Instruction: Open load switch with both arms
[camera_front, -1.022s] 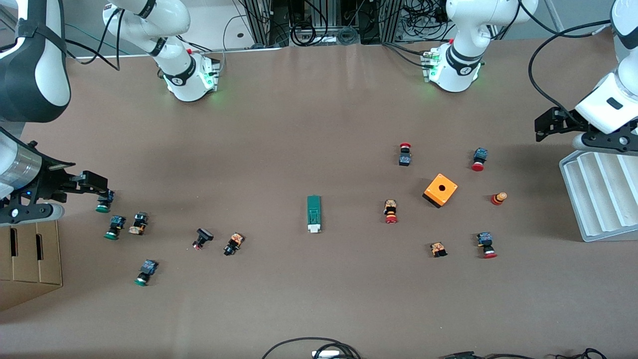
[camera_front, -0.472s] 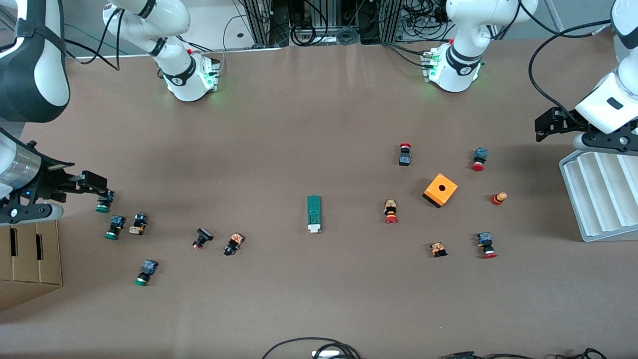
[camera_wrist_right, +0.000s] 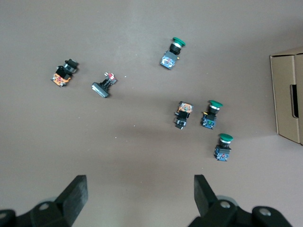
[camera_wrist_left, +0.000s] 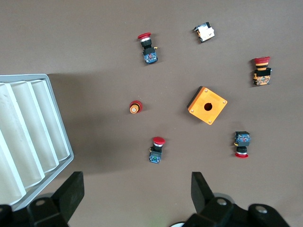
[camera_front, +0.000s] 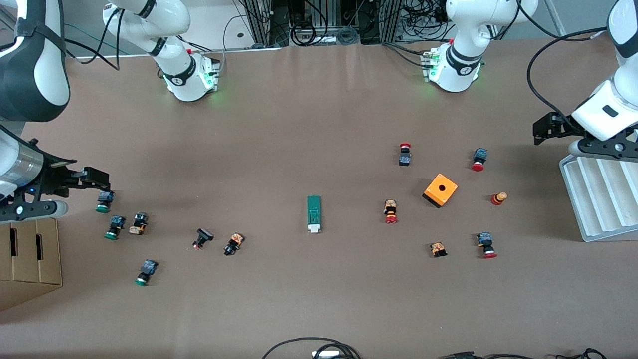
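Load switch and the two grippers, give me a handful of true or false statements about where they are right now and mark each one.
1. The load switch lies flat on the table, its white end nearer the front camera. True.
2. The right gripper is shut on the load switch. False: it is open, empty, up over the green push-buttons at its own end.
3. The left gripper is open. True.
4. The orange box sits on the load switch. False: they lie apart, the box toward the left arm's end.
5. The left gripper hangs by the white tray. True.
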Controlling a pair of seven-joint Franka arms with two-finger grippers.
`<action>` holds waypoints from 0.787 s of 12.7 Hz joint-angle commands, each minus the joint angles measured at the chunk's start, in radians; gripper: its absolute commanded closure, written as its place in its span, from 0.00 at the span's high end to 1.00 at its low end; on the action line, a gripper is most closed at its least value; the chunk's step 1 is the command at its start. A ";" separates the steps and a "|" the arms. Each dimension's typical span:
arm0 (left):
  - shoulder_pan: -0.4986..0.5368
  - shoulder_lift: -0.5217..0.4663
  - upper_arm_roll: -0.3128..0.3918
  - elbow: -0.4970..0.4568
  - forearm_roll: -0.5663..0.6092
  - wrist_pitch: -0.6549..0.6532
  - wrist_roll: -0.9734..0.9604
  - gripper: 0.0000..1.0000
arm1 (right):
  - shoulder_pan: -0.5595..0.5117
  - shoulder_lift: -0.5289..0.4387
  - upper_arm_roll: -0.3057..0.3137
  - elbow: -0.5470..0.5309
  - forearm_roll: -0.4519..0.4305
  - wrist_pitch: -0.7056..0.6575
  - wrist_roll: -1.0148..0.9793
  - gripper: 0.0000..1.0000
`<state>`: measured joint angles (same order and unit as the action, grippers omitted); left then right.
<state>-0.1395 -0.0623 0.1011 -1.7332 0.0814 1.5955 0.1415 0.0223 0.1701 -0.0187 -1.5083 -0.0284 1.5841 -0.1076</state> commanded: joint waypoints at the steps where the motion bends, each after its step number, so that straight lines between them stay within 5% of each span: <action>1: -0.002 0.012 -0.001 0.029 0.011 -0.009 -0.010 1.00 | -0.002 -0.004 0.002 -0.006 0.028 -0.012 -0.029 1.00; 3: -0.005 0.012 -0.003 0.031 0.011 -0.009 -0.011 1.00 | -0.004 0.002 0.002 -0.029 0.059 0.010 -0.029 1.00; 6: -0.005 0.012 -0.003 0.029 0.011 -0.011 -0.011 1.00 | 0.002 0.025 0.002 -0.035 0.227 0.022 -0.029 1.00; 10: -0.008 0.012 -0.004 0.029 0.009 -0.011 -0.014 1.00 | 0.007 0.026 0.002 -0.035 0.223 0.062 -0.018 1.00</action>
<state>-0.1414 -0.0612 0.0981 -1.7288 0.0814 1.5955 0.1410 0.0280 0.2014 -0.0139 -1.5407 0.1806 1.6210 -0.1238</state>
